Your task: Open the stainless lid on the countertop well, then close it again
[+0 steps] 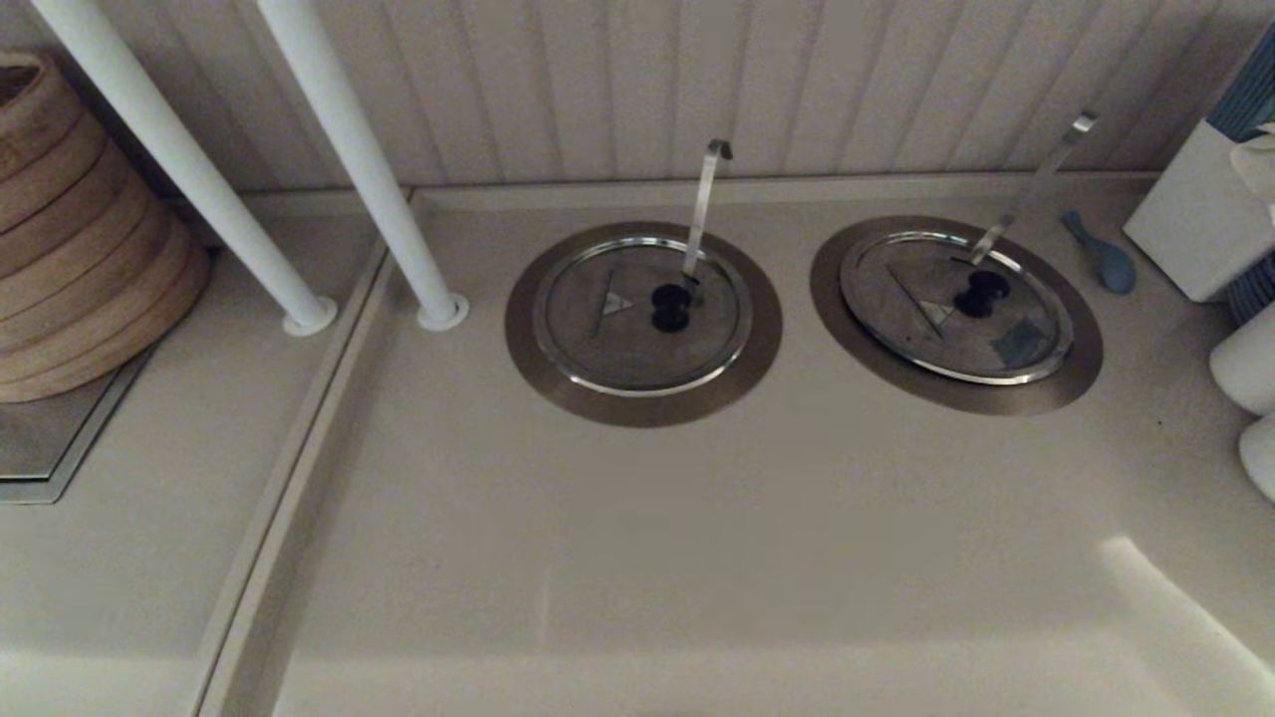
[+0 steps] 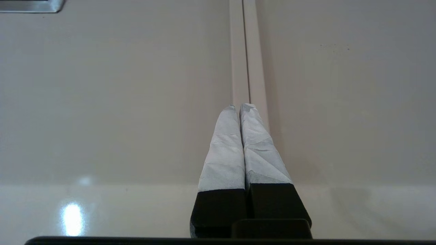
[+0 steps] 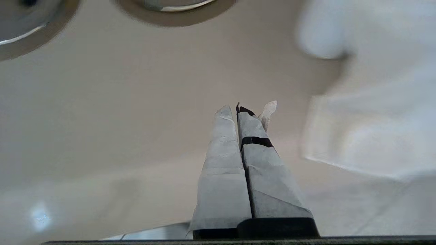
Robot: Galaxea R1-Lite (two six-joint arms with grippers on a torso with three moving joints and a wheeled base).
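Note:
The stainless lid [image 1: 926, 329] lies flat and closed on the countertop well [image 1: 1081, 373] at the right of the head view. It has a black knob [image 1: 981, 294], a small triangle mark and a bluish smudge [image 1: 1018, 344] near its rim. A steel ladle handle [image 1: 1036, 179] rises from its far edge. Neither gripper shows in the head view. In the right wrist view my right gripper [image 3: 233, 109] is shut on nothing above bare counter, well short of the well's flange [image 3: 204, 15]. My left gripper [image 2: 240, 106] is shut and empty over a countertop seam [image 2: 243, 51].
A like lid [image 1: 608, 339] with a curled-hook ladle handle [image 1: 705, 204] sits to the left. A blue spoon [image 1: 1101, 254], a white box [image 1: 1195, 214] and white rolls [image 1: 1250, 368] crowd the right edge. Two white poles [image 1: 349, 149] and stacked bamboo steamers [image 1: 70, 229] stand at the left.

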